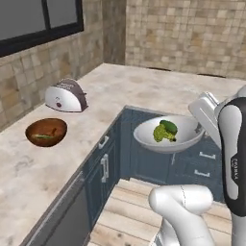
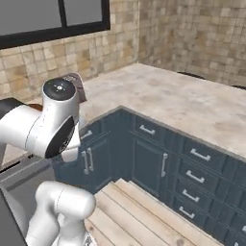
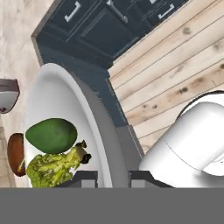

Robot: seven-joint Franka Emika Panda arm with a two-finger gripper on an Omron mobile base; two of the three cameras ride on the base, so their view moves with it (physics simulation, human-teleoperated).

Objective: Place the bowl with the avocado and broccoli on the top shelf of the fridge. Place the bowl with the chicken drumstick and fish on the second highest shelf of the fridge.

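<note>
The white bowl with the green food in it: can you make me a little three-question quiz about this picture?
1. True or false: the bowl with the avocado and broccoli rests on the counter.
2. What sits left of the toaster on the counter? A) a kettle B) a reddish-brown bowl C) a cup
3. Fill in: the end effector is shut on the bowl's ____.

Key: 1. False, it is held in the air over the wooden floor. 2. B. 3. Rim; the avocado and the broccoli lie inside.
</note>
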